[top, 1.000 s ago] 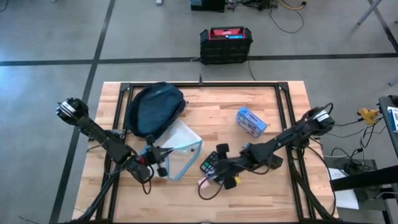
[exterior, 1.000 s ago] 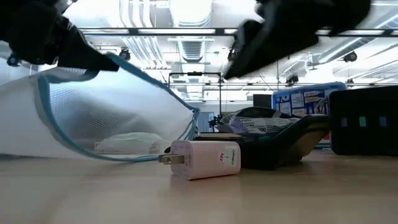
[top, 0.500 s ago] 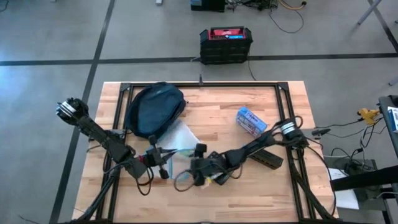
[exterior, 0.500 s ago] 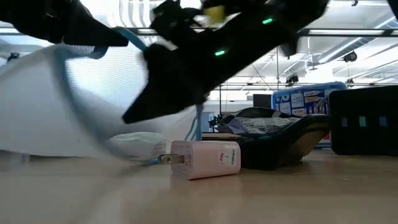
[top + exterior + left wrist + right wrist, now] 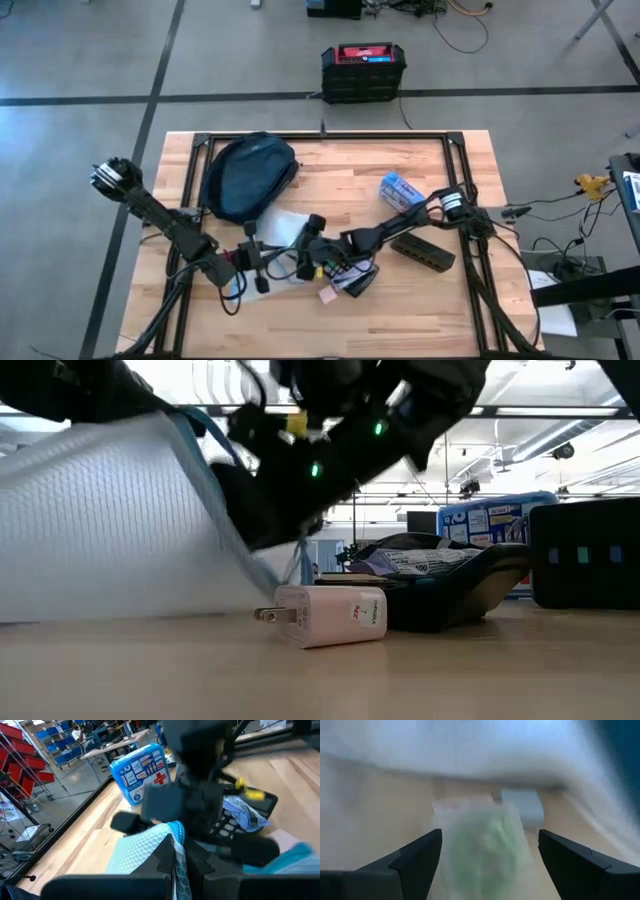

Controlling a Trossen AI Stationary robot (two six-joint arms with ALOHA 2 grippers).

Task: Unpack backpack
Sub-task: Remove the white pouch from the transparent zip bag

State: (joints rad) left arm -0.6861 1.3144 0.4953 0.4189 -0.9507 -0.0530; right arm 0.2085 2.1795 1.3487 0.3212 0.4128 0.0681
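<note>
The backpack (image 5: 248, 176) lay on the far left part of the wooden surface (image 5: 340, 165), its near edge touching the white mesh pouch (image 5: 283, 230) with blue trim.

The left claw (image 5: 255, 262) sat at the near edge of that pouch, its fingers (image 5: 170, 865) pinched closed on the blue-trimmed rim, which the left wrist view showed rising between them. In the low view the mesh hung as a raised wall (image 5: 110, 530) above the surface.

The right arm stretched across from the right side, and the right claw (image 5: 305, 250) was at the pouch's mouth, very close to the left claw. The right wrist view showed its two dark fingers (image 5: 415, 857) spread wide, with a pale greenish, blurred object (image 5: 482, 845) between them, possibly something wrapped in clear plastic; contact could not be made out.

A pink charger plug (image 5: 325, 615) lay on the surface just beside a dark calculator (image 5: 450, 595). A blue first-aid box (image 5: 403, 192) rested well to the right, and a flat black bar (image 5: 424, 251) lay near the right edge.
</note>
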